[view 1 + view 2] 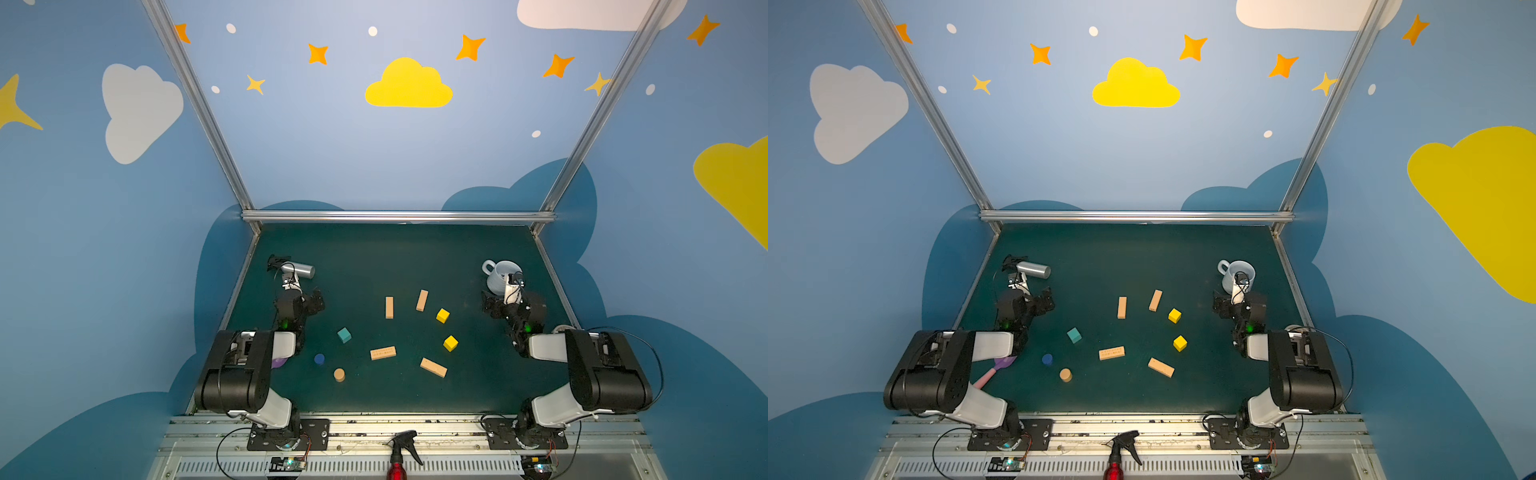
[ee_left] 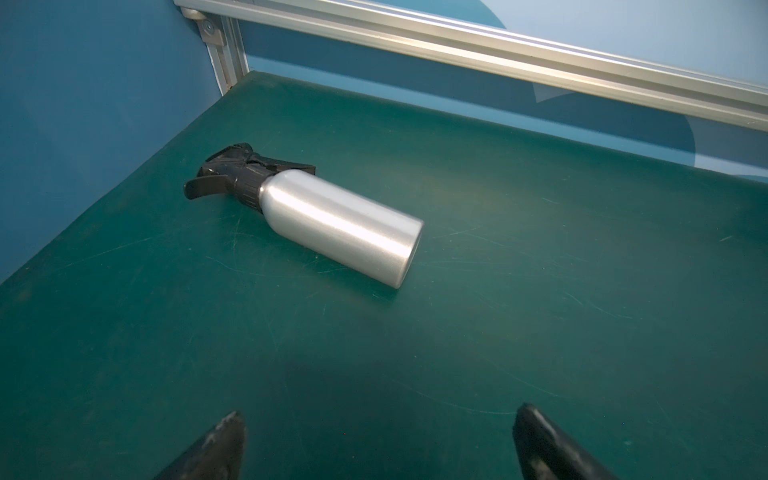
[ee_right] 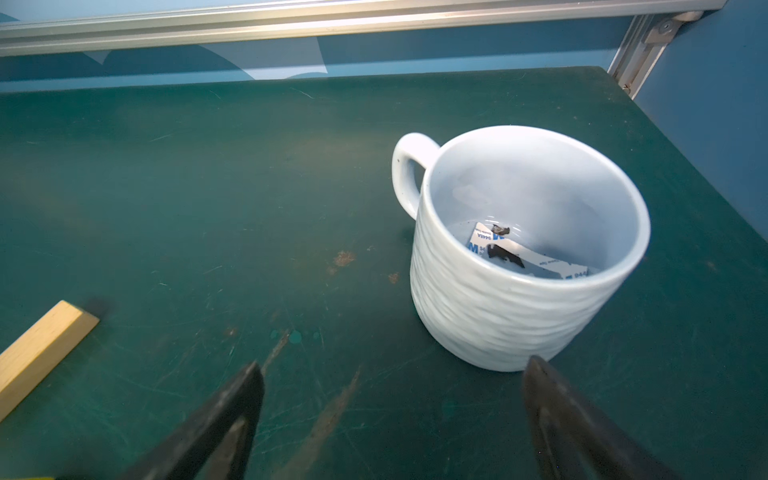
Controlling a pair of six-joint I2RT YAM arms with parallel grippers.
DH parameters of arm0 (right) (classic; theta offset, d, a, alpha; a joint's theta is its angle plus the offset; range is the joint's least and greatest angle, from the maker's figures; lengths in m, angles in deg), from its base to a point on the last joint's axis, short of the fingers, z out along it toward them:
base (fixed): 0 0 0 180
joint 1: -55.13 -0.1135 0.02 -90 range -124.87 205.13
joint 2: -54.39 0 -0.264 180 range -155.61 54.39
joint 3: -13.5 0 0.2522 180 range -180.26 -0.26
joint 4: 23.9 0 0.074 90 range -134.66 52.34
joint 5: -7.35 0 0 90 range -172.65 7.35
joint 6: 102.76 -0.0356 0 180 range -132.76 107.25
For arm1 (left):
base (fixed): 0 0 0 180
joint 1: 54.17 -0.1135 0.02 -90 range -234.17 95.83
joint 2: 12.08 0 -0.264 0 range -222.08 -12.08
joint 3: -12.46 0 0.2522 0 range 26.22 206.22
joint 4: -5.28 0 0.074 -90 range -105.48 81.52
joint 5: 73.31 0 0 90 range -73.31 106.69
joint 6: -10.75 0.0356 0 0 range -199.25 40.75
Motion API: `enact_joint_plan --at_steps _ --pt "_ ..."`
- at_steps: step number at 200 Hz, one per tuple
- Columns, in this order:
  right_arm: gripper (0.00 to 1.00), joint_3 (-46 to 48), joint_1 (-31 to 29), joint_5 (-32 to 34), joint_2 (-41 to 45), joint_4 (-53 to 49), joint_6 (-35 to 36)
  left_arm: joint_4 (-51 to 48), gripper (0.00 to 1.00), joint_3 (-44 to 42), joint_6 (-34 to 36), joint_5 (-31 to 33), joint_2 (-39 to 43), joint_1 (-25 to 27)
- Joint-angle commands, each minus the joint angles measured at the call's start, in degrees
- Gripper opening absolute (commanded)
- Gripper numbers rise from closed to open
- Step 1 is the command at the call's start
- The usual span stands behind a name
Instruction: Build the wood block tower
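Note:
The wood blocks lie singly on the green mat in both top views. There are tan planks (image 1: 389, 307) (image 1: 422, 300) (image 1: 382, 353) (image 1: 433, 367), yellow cubes (image 1: 443, 315) (image 1: 450, 343), a teal cube (image 1: 344, 335), a blue cylinder (image 1: 319, 359) and a tan cylinder (image 1: 339, 374). No tower shows. My left gripper (image 2: 378, 415) hangs open over bare mat at the back left, short of the silver spray bottle (image 2: 340, 224). My right gripper (image 3: 395, 370) is open beside the mug (image 3: 528, 249), with one plank end (image 3: 41, 353) off to its side.
The spray bottle (image 1: 299, 270) lies on its side near the left wall. The pale mug (image 1: 500, 276) stands upright at the back right with scraps inside. A purple-and-pink spatula (image 1: 994, 370) lies under the left arm. A red spray bottle (image 1: 401, 453) stands on the front rail. Aluminium rails border the mat.

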Motion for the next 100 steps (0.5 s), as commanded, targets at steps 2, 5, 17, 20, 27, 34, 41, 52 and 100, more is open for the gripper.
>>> enact_joint_plan --at_steps 2,5,17,20,27,34,41,52,100 --pt "0.95 -1.3 -0.2 0.9 0.5 -0.8 -0.3 -0.4 1.00 0.7 0.4 -0.3 0.3 -0.3" --pt "0.95 -1.4 -0.2 0.9 0.4 -0.8 -0.4 -0.4 1.00 0.7 0.4 -0.3 0.4 -0.3" --pt "0.95 -1.5 -0.2 1.0 0.5 -1.0 -0.3 -0.3 1.00 0.6 0.4 -0.4 0.5 -0.3" --pt "0.95 -1.5 -0.2 0.9 0.4 -1.0 -0.3 -0.1 1.00 0.6 0.3 -0.5 0.5 -0.3" --pt "0.95 -1.3 -0.2 0.9 0.5 -0.8 -0.3 -1.1 1.00 1.1 0.8 -0.9 0.9 -0.3" --pt "0.95 -1.2 -0.2 0.9 0.6 -0.8 -0.3 -4.3 1.00 2.6 1.5 -1.4 2.1 -0.3" --pt "0.95 -1.1 -0.3 1.0 0.6 -0.7 -0.3 -11.1 1.00 5.6 1.6 -1.7 4.3 -0.2" --pt "0.94 -2.0 -0.6 3.5 1.0 -1.8 -0.7 -22.4 1.00 10.7 0.5 -1.7 7.6 -0.3" --pt "0.93 -18.8 -2.6 4.5 12.2 -40.3 -2.7 -36.5 1.00 16.7 -9.1 -7.4 21.8 1.8"
